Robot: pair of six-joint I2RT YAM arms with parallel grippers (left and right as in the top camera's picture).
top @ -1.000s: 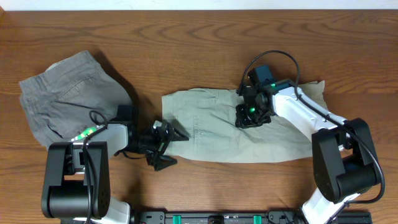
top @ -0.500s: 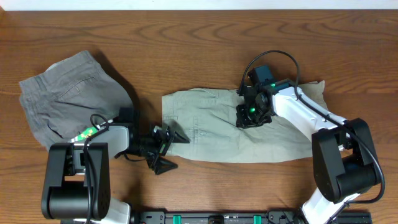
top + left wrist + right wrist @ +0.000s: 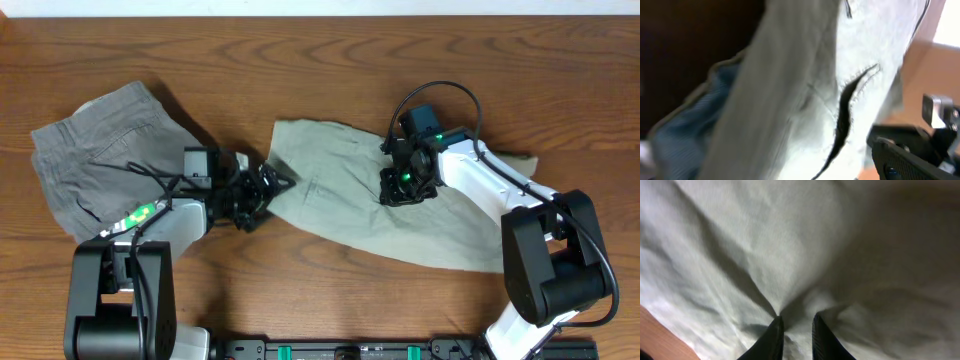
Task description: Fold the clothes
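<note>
Where the right claw [image 3: 796, 324] meets the cloth, its 2 fingertips [image 3: 774, 332] are seen almost closed, with only a narrow gap left between them. A small ridge of the khaki trousers [image 3: 340, 190] is pinched there, and creases are drawn in toward the tips. From overhead this claw is pointed down onto the upper middle of the trousers, and its white arm [image 3: 480, 185] is laid across the right part of them.

The left claw [image 3: 258, 190] is set at the left end of the trousers, touching the edge of the cloth, with its jaws spread wide. Whether any cloth lies between them cannot be told. The left wrist view is filled by fabric seen very close, with a dark pocket slit [image 3: 845, 117] running down it and a strip of blue-striped lining [image 3: 700, 120] shown at the left. A black part is seen at the lower right of that view, and it is one of this claw's own fingers.

The trousers are spread mostly flat in the middle of the wooden table [image 3: 320, 60], slanting from upper left to lower right. Their left end is just beside the left claw and their right end is near the right arm's base [image 3: 550, 260]. At the left of the table 1 pair of grey shorts [image 3: 90, 170] is laid crumpled, behind the left claw and apart from the trousers.
</note>
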